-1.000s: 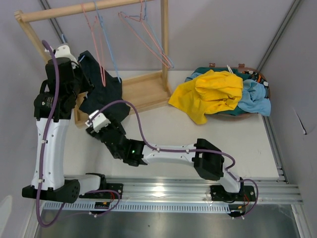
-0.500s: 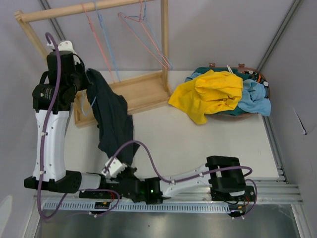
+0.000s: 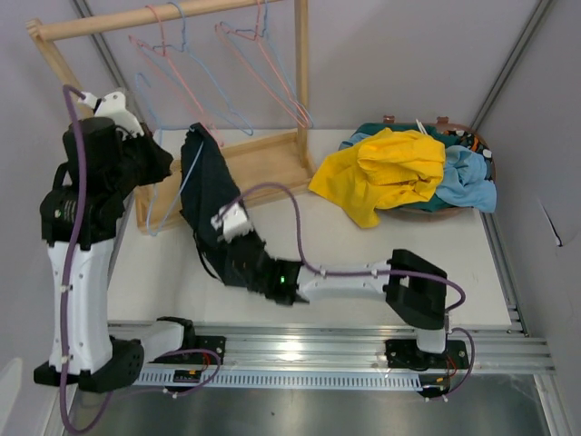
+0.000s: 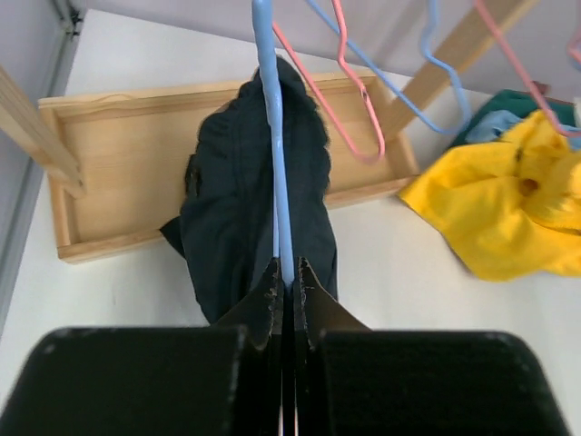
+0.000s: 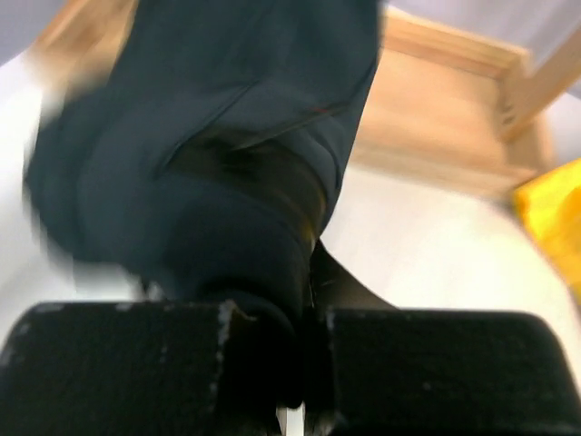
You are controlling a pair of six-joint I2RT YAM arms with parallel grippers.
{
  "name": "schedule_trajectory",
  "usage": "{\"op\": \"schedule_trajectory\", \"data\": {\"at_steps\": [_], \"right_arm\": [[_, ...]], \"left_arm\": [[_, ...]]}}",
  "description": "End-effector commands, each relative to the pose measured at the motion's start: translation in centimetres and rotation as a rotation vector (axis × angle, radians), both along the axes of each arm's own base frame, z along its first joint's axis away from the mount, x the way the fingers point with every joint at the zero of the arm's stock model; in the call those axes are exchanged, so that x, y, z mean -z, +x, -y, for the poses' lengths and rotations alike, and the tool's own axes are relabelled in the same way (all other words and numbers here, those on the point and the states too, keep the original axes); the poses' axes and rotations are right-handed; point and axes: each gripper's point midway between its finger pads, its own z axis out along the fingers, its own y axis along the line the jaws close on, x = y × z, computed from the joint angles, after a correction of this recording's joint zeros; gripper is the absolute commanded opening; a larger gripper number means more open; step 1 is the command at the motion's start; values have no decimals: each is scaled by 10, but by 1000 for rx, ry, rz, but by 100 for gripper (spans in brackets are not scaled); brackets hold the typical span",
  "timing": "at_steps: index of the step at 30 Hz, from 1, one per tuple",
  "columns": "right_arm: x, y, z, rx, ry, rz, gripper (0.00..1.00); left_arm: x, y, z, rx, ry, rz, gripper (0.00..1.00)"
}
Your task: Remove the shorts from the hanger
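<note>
The black shorts (image 3: 204,177) hang in a long fold over the table beside the wooden rack. My right gripper (image 3: 218,238) is shut on their lower part, and dark fabric (image 5: 209,163) fills the right wrist view down to the gripper (image 5: 304,263). My left gripper (image 4: 288,268) is shut on the light blue hanger (image 4: 272,136). Its bar runs up across the black shorts (image 4: 245,200). Whether the fabric still hangs on the bar I cannot tell. In the top view the left gripper (image 3: 156,163) is left of the shorts.
The wooden rack has a top rod (image 3: 172,14) with pink and blue hangers (image 3: 263,73) and a base tray (image 3: 268,163). A basket (image 3: 478,143) at the right holds yellow shorts (image 3: 390,168), light blue ones (image 3: 467,177) and teal ones.
The right gripper has shut on the black shorts, pulled them toward the near edge, then come back to mid-table. The left arm has kept hold of the blue hanger at the left side of the rack.
</note>
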Motion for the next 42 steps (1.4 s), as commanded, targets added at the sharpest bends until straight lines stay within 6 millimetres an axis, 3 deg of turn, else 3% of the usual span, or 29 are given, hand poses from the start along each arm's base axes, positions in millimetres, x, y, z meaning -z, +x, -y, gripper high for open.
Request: {"op": "schedule_trajectory", "data": {"at_steps": [1, 2, 3, 5, 8, 11, 12, 14, 15, 18, 19, 21, 22, 23, 24, 25, 27, 29, 32, 33, 36, 37, 39, 40, 41, 42], "right_arm": [[-69, 86, 6, 61, 152, 58, 0], [-62, 116, 18, 108, 121, 48, 0], [-78, 130, 21, 123, 150, 54, 0], [-87, 151, 38, 155, 162, 34, 0], [-99, 146, 64, 204, 183, 49, 0], [-114, 133, 110, 268, 212, 79, 0], [-136, 129, 130, 292, 246, 101, 0], [-147, 132, 162, 350, 225, 127, 0], [-170, 138, 192, 400, 255, 157, 0], [-204, 154, 243, 476, 279, 210, 0], [-217, 167, 283, 548, 285, 229, 0], [-249, 179, 318, 581, 333, 274, 0], [-257, 191, 358, 661, 324, 290, 0], [-280, 194, 377, 684, 353, 325, 0], [-292, 197, 392, 699, 362, 343, 0], [-295, 203, 423, 761, 359, 348, 0], [-311, 206, 447, 799, 377, 380, 0], [-311, 209, 475, 857, 383, 388, 0], [-293, 211, 492, 892, 400, 360, 0], [-274, 212, 493, 900, 382, 331, 0], [-247, 204, 502, 955, 371, 306, 0], [-218, 205, 504, 978, 363, 264, 0], [-190, 200, 515, 1031, 362, 226, 0], [-162, 196, 520, 1063, 335, 183, 0], [-148, 193, 528, 1106, 332, 164, 0], [-123, 189, 540, 1156, 333, 116, 0]], "left_arm": [[-22, -28, 20, 95, -87, 96, 0], [-22, -33, 21, 101, -99, 102, 0], [-24, -36, 23, 112, -114, 119, 0], [-9, -41, 30, 141, -134, 89, 0], [-5, -40, 25, 124, -108, 78, 0], [-16, -37, 8, 51, -55, 108, 0], [-18, -35, 2, 20, -38, 115, 0], [-25, -31, -2, -1, -25, 129, 0], [-24, -29, -3, -12, -26, 123, 0], [-23, -25, -3, -15, -30, 130, 0], [-15, -23, -3, -16, -26, 114, 0], [-14, -20, -8, -39, -10, 116, 0], [-12, -19, -9, -46, -2, 112, 0], [-13, -18, -11, -55, 5, 115, 0], [-12, -17, -13, -62, 14, 113, 0], [-12, -15, -15, -75, 21, 115, 0], [-12, -13, -19, -94, 29, 116, 0], [-15, -9, -23, -116, 38, 119, 0], [-15, -1, -28, -151, 51, 118, 0], [-16, 0, -30, -160, 53, 123, 0], [-21, 9, -38, -200, 81, 141, 0], [-26, 10, -42, -219, 94, 149, 0], [-19, 23, -52, -275, 141, 109, 0], [-31, 23, -55, -290, 145, 132, 0], [-25, 34, -56, -297, 156, 101, 0], [-40, 33, -58, -304, 150, 129, 0]]}}
